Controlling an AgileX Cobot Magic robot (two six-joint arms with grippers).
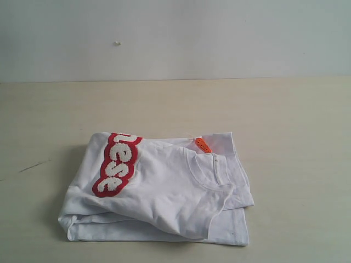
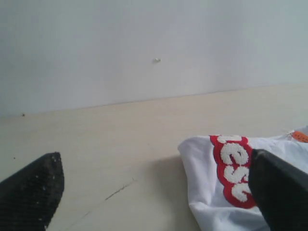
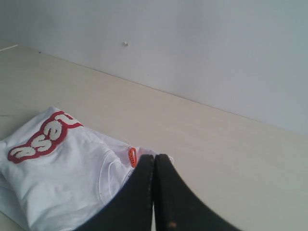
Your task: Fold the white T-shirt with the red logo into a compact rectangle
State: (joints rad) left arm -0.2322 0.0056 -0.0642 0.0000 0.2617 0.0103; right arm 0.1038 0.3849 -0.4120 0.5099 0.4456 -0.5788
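The white T-shirt (image 1: 164,189) lies folded into a rough rectangle on the table, collar and small orange neck tag (image 1: 202,144) on top. The red logo (image 1: 115,163) bends over its back fold, showing "ese". No arm shows in the exterior view. In the left wrist view my left gripper (image 2: 156,192) stands open, its black fingers (image 2: 33,190) wide apart, one in front of the shirt (image 2: 207,187) and logo (image 2: 233,168). In the right wrist view my right gripper (image 3: 154,159) is shut with nothing between its fingers, raised off the shirt (image 3: 62,168) near the tag (image 3: 132,156).
A pale wooden table (image 1: 285,137) stretches all round the shirt, with a thin dark scratch (image 1: 33,165) to the left. A plain grey wall (image 1: 175,38) stands behind, with a small speck (image 1: 117,43) on it.
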